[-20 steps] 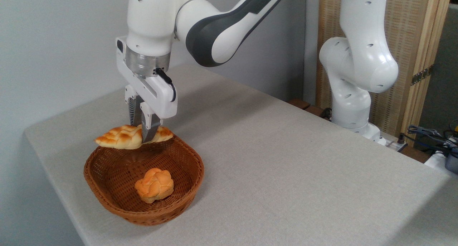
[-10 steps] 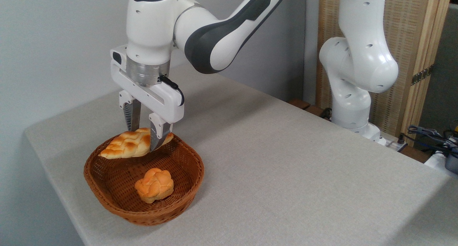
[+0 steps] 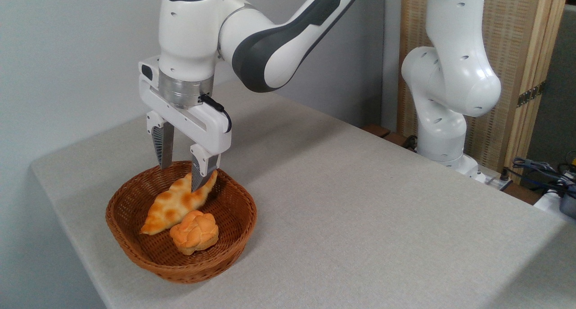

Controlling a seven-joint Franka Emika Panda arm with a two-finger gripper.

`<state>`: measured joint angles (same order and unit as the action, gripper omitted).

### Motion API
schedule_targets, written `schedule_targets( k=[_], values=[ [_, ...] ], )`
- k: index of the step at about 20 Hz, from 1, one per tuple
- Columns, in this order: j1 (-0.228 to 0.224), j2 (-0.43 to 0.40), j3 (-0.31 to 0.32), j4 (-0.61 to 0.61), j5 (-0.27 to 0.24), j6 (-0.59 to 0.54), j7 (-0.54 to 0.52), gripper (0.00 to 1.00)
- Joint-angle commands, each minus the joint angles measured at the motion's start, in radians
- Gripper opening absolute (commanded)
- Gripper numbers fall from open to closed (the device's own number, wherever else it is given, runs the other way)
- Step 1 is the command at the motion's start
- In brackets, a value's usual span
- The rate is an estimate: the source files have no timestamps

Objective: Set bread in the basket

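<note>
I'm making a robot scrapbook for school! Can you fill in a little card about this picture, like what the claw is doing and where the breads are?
gripper: gripper open, fingers pointing down above the back of the basket
braided loaf: braided loaf inside the basket, lying slanted, its upper tip near the right finger
round bun: knotted bun in the basket, right beside the loaf's lower end
basket: oval wicker basket near the table's left corner
table: grey table
task: loaf is in the basket

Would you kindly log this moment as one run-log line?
pincer: open, above basket | bread: in basket, beside bun | status: placed
</note>
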<state>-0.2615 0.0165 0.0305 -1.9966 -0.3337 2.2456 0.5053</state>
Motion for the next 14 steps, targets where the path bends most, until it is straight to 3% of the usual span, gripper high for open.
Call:
schedule_targets(
  k=[1,5,10,12,14],
  values=[
    [-0.001,-0.004,0.006,0.007,-0.015,0.005,0.002,1.0],
    [0.001,-0.035,0.011,0.025,0.016,-0.039,0.038,1.0],
    [0.03,-0.036,0.0,0.18,0.218,-0.331,0.053,1.0],
    [0.044,-0.036,-0.003,0.237,0.246,-0.426,0.053,1.0],
    [0.059,-0.035,-0.004,0.272,0.26,-0.443,0.059,1.0]
  ],
)
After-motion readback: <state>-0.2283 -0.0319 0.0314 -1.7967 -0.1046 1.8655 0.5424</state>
